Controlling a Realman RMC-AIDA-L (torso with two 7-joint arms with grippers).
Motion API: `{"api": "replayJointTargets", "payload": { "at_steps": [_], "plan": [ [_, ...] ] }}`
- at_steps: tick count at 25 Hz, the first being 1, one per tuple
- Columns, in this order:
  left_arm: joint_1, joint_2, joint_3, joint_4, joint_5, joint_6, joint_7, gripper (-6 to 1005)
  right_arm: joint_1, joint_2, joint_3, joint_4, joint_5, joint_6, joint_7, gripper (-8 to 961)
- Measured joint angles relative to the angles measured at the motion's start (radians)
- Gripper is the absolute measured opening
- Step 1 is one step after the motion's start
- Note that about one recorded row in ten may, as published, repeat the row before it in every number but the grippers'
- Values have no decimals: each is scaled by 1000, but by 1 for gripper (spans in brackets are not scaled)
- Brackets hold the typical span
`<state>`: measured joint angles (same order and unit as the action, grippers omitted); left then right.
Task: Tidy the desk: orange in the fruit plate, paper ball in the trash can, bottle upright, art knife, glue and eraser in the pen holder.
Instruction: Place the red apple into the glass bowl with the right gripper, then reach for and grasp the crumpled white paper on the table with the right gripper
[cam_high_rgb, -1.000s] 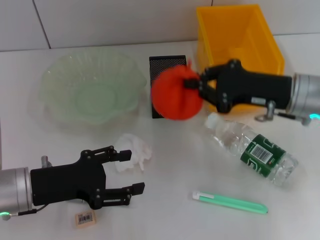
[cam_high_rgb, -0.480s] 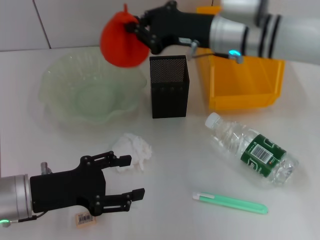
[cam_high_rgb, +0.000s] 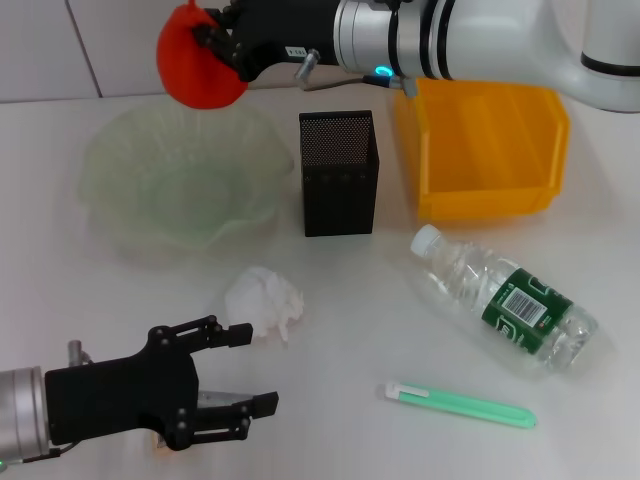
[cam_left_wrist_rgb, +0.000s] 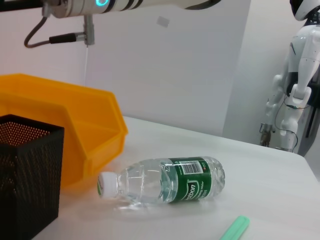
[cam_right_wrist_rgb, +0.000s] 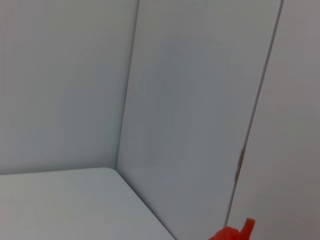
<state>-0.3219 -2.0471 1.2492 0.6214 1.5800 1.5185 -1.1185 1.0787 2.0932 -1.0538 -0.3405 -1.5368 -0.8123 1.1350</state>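
Gripping the orange (cam_high_rgb: 200, 60) in its closed fingers, the right gripper (cam_high_rgb: 222, 38) holds the fruit in the air above the far rim of the fruit plate (cam_high_rgb: 120, 190), which lies below and just nearer the robot than the gripper. In the right wrist view only a sliver of the orange (cam_right_wrist_rgb: 231, 232) shows against white wall panels.

The black mesh pen holder (cam_high_rgb: 338, 172) stands upright on the white table (cam_high_rgb: 350, 300), below the right arm and to the right of its gripper, just beside the plate. The yellow trash can (cam_high_rgb: 487, 150) sits farther right, close to the pen holder but apart from it; both appear again in the left wrist view, pen holder (cam_left_wrist_rgb: 27, 175) in front of trash can (cam_left_wrist_rgb: 60, 120).

Low at the near left edge, the left gripper (cam_high_rgb: 235, 375) hovers with its fingers spread apart and nothing between them. The paper ball (cam_high_rgb: 262, 302) lies just beyond its upper finger; whether they touch cannot be told. The bottle (cam_high_rgb: 505, 298) lies on its side well to the right of that gripper, white cap pointing toward the pen holder, also seen by the left wrist camera (cam_left_wrist_rgb: 162, 181). A green pen-shaped tool (cam_high_rgb: 462, 405) lies nearer the robot than the bottle.
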Motion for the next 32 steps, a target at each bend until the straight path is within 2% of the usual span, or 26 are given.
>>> {"api": "replayJointTargets", "payload": {
  "at_steps": [1, 7, 10, 12, 15, 17, 18, 19, 20, 21, 22, 23, 24, 25, 26, 28, 32],
  "plan": [
    [17, 2, -15, 3, -2, 20, 23, 815, 2, 0, 0, 5, 0, 4, 3, 48],
    [23, 7, -37, 1, 1, 43, 28, 815, 10, 0, -19, 8, -2, 9, 62, 261],
    [25, 9, -40, 0, 1, 43, 29, 815, 3, 0, -83, -20, 1, 12, 122, 331],
    [25, 9, -40, 0, 1, 43, 29, 815, 2, 0, -92, -26, 1, 12, 136, 377],
    [28, 12, -42, 0, 1, 43, 29, 815, -22, -9, -152, -101, -30, -26, 272, 447],
    [35, 17, -49, 0, 1, 43, 29, 815, -74, -30, -227, -225, -114, -94, 454, 528],
    [42, 19, -53, 1, 0, 45, 29, 815, -150, -50, -281, -431, -284, -200, 722, 585],
    [42, 19, -53, 1, 0, 45, 29, 815, -150, -50, -281, -431, -284, -200, 722, 643],
    [49, 23, -58, 2, -2, 48, 29, 815, -204, -51, -284, -635, -470, -315, 944, 701],
    [56, 25, -70, 1, -2, 50, 29, 815, -204, -51, -284, -635, -470, -315, 944, 720],
    [61, 25, -79, 3, -1, 51, 29, 815, -221, -48, -275, -722, -568, -383, 1037, 739],
    [64, 25, -87, 5, 0, 52, 29, 815, -218, -42, -232, -829, -712, -533, 1164, 757],
    [64, 25, -87, 5, 0, 52, 29, 815, -218, -42, -232, -829, -712, -533, 1164, 776],
    [69, 24, -95, 8, 1, 53, 29, 814, -190, -40, -176, -867, -783, -656, 1241, 795],
    [69, 24, -95, 8, 1, 53, 29, 814, -190, -40, -176, -867, -783, -656, 1241, 794],
    [71, 26, -115, 6, 1, 58, 29, 814, -139, -43, -114, -844, -806, -782, 1318, 793],
    [72, 27, -123, 7, 2, 58, 30, 814, -94, -40, -114, -811, -854, -829, 1394, 791]
  ]
}}
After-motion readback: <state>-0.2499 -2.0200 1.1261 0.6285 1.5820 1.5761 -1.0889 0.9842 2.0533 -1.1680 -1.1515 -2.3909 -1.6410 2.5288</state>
